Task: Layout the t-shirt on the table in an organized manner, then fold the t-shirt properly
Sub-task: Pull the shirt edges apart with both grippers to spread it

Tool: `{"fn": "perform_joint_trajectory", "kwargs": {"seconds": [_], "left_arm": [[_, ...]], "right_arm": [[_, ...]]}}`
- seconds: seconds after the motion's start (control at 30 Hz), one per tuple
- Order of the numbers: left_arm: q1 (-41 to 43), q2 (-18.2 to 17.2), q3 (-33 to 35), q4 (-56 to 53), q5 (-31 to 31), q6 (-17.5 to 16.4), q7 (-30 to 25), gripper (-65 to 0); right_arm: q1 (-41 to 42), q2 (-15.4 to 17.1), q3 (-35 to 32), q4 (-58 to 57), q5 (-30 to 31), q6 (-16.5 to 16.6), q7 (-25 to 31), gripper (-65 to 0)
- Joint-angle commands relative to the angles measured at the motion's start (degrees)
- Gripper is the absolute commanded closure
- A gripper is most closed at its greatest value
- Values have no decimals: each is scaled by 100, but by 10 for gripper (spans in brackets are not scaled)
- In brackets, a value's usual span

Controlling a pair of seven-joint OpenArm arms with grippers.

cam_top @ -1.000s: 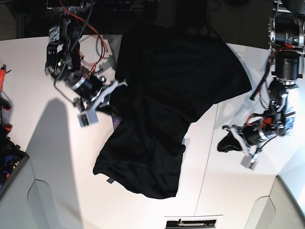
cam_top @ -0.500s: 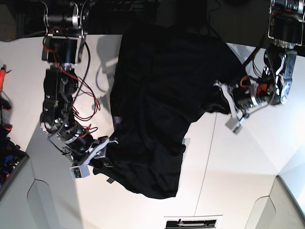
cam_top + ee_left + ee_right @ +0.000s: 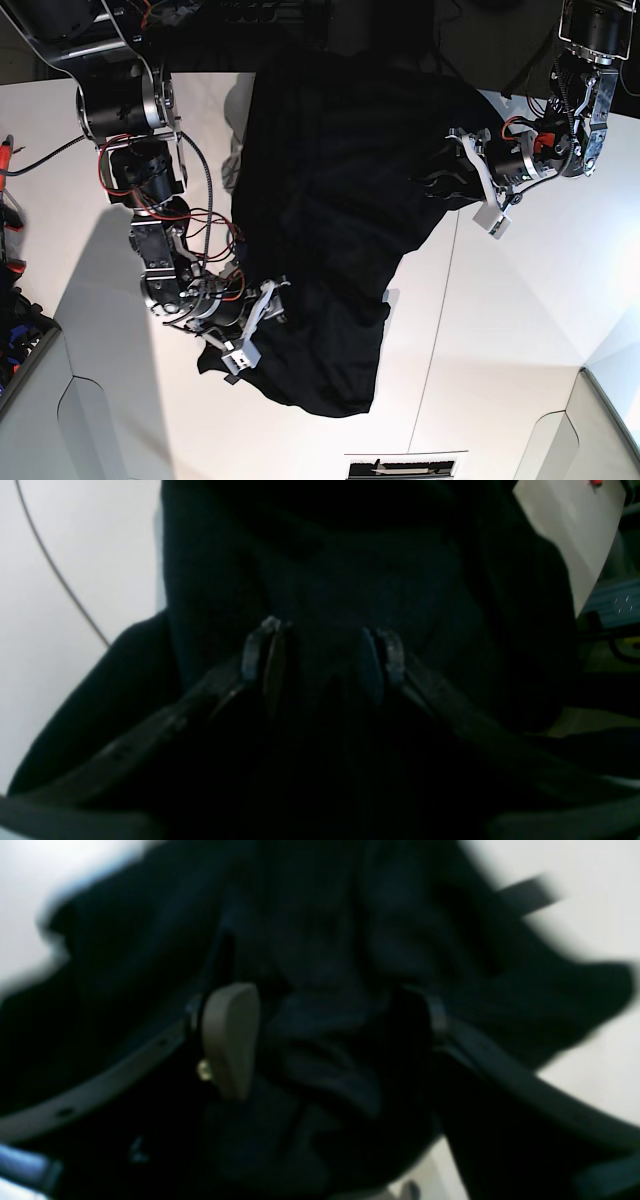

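Observation:
The black t-shirt (image 3: pixel 330 200) lies rumpled across the middle of the white table (image 3: pixel 500 330), with no print showing. My left gripper (image 3: pixel 450 180) is at the shirt's right edge, and in the left wrist view (image 3: pixel 322 655) its fingers stand apart over the black fabric (image 3: pixel 350 570). My right gripper (image 3: pixel 262 318) is over the shirt's lower left part. In the blurred right wrist view (image 3: pixel 330 1035) its fingers (image 3: pixel 230 1040) stand wide apart with crumpled fabric (image 3: pixel 320 940) between them.
A thin dark seam (image 3: pixel 430 330) runs down the table right of the shirt. Grey cut-out corners sit at the front left (image 3: pixel 90 420) and front right (image 3: pixel 590 430). Red-handled tools (image 3: pixel 8 215) lie at the left edge. A thin cable (image 3: pixel 55 570) crosses the table.
The right arm swept down the shirt's left side and now reaches in over its lower left. The left gripper moved up and inward to the shirt's right edge.

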State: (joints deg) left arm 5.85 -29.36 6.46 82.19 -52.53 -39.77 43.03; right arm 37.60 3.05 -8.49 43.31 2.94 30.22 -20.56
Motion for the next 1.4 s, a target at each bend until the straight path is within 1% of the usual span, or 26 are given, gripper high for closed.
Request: {"fn": "perform_joint_trajectory", "kwargs": {"seconds": [0.0,0.03,0.07,0.1,0.13,0.2,0.23,0.3,0.37,0.5,0.6,0.7,0.77,0.87,0.97,1.07,1.17,1.23,1.37], "left_arm": [[-28,-66,-15,55,103,-23,90,-286],[-28,-66,-15,55,114,-23,90,-286],[-31,-66,-15,55,142,-23,85,-286],[-31,-66,-15,55,225,-23,46,-286],[-31,-63,-15,52,363,-23,-35,-286],[-33,-66,-15,52,741,-23,-247,-286],[-46,-66,-15,50,927,-23,-302,-286],[-94,-68,-15,50,1213,-23,-313,-286],[-175,-66,-15,50,1405,-23,-315,-286],[-426,-68,-15,7,1620,-23,-328,-286],[-713,-68,-15,-160,1764,-2,-382,-285],[-1034,-61,-15,-439,1757,13,-385,-285],[-1252,-31,-13,-599,1759,9,-415,-285],[-1617,120,-13,-813,1762,9,-509,-285],[-2011,374,42,-1023,1766,9,-511,-285],[-2409,557,273,-1327,1770,9,-516,-285],[-2785,586,702,-1676,1847,7,-667,-285],[-2999,590,999,-1882,2041,9,-839,-285],[-3338,588,1495,-2153,2159,13,-914,-285]], "right_arm": [[179,33,-103,90,59,-2,127,-402],[168,46,-205,92,17,-7,144,-395],[164,63,-280,92,-15,-4,203,-362],[162,76,-321,94,-52,-2,317,-301],[164,92,-328,94,-153,0,435,-217],[173,114,-323,125,-358,-2,584,-21],[173,140,-306,173,-411,-9,599,0],[170,173,-221,306,-407,-94,592,0],[155,256,-48,485,-404,-109,555,0],[-39,527,586,1082,-363,-103,474,0],[-369,809,1191,1733,4,-76,229,0],[-861,1086,1799,2459,492,-26,-11,0],[-1272,1209,2184,2940,769,-20,-157,0],[-1985,1290,2688,3560,1073,52,-264,0],[-2815,1281,3080,4050,1410,70,-264,0],[-3620,1217,3333,4426,1731,70,-262,0],[-4251,977,3635,4782,1832,83,-258,0],[-4559,813,3891,5001,2035,157,-258,0],[-4784,623,4454,5178,2393,151,-291,0]]}}
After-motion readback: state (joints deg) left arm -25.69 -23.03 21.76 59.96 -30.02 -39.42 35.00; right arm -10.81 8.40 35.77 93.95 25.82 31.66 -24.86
